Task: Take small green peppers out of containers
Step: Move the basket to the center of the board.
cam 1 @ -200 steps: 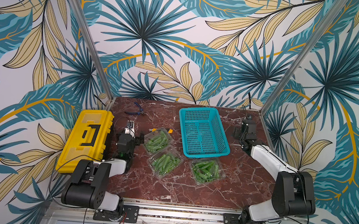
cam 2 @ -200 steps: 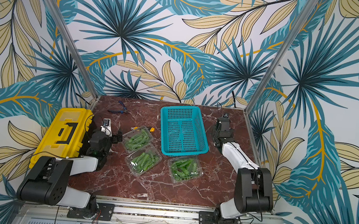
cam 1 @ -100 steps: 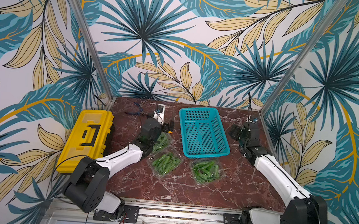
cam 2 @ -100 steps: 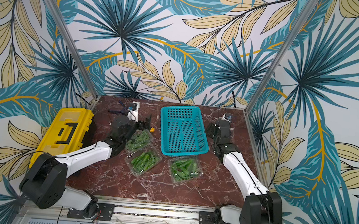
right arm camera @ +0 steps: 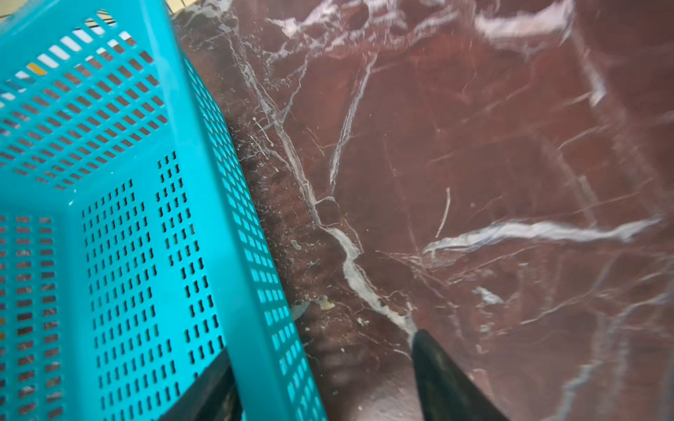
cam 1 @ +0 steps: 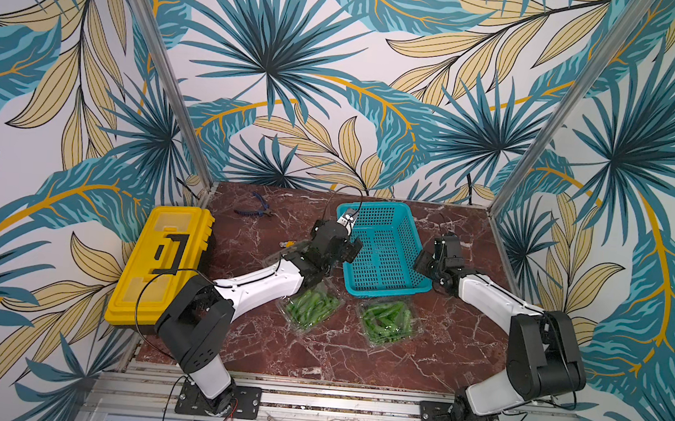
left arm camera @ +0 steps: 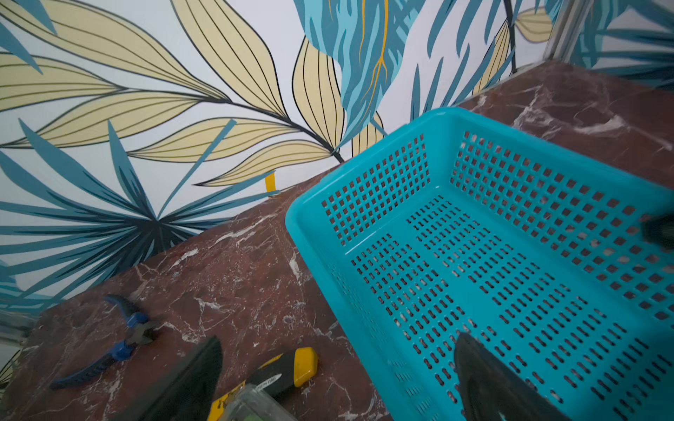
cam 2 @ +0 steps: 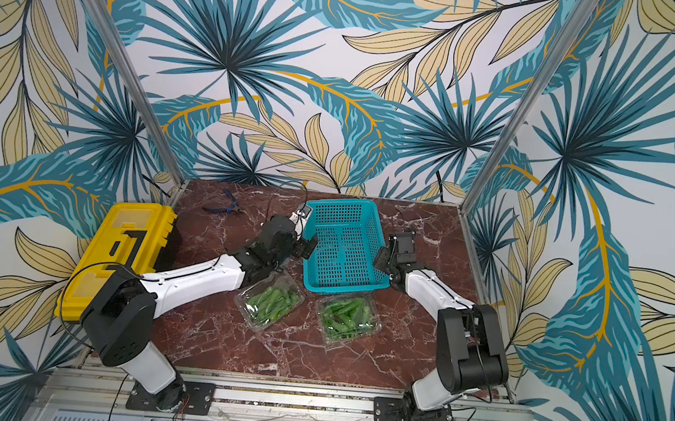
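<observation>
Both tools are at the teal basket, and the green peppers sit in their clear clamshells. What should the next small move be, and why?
Probably close the right tool on the teal basket's side wall: its fingers stand apart, one inside and one outside that wall. The left tool, wide open, straddles the opposite wall likewise, so a two-sided grip on the basket seems intended.

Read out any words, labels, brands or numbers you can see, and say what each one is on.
Nothing can be read for certain.
Black-and-yellow tool handle: white label with small print, too blurred to read.
Yellow toolbox: no lettering shows.
Teal basket: no lettering shows.
</observation>
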You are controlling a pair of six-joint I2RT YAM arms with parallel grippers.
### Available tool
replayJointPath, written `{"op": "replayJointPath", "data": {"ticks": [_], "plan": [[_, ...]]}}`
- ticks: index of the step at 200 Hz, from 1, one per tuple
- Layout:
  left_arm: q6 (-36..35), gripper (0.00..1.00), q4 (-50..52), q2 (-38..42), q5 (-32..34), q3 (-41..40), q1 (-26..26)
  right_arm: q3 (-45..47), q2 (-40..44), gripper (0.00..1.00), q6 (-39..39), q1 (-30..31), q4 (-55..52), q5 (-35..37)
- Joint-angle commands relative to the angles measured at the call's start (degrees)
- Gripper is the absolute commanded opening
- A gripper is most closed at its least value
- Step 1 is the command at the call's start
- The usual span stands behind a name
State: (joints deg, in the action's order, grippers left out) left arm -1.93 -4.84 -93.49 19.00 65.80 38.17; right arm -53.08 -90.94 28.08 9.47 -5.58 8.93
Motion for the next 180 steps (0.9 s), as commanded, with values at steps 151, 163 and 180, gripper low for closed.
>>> {"op": "replayJointPath", "data": {"ticks": [151,163,180], "plan": [[6.56,0.99,16.86,-7.76,-45.85,12.43,1.03,-3.99,8.31,0.67,2.37,-1.92,-2.75,16.55],[4.53,1.00,19.71,-8.81,-46.99,13.84,1.96,-1.59,12.26,0.67,3.34,-1.83,-3.83,15.63],[1.83,0.99,25.04,-11.06,-47.74,16.81,3.05,2.27,17.19,0.67,5.22,-1.18,-5.42,13.53]]}}
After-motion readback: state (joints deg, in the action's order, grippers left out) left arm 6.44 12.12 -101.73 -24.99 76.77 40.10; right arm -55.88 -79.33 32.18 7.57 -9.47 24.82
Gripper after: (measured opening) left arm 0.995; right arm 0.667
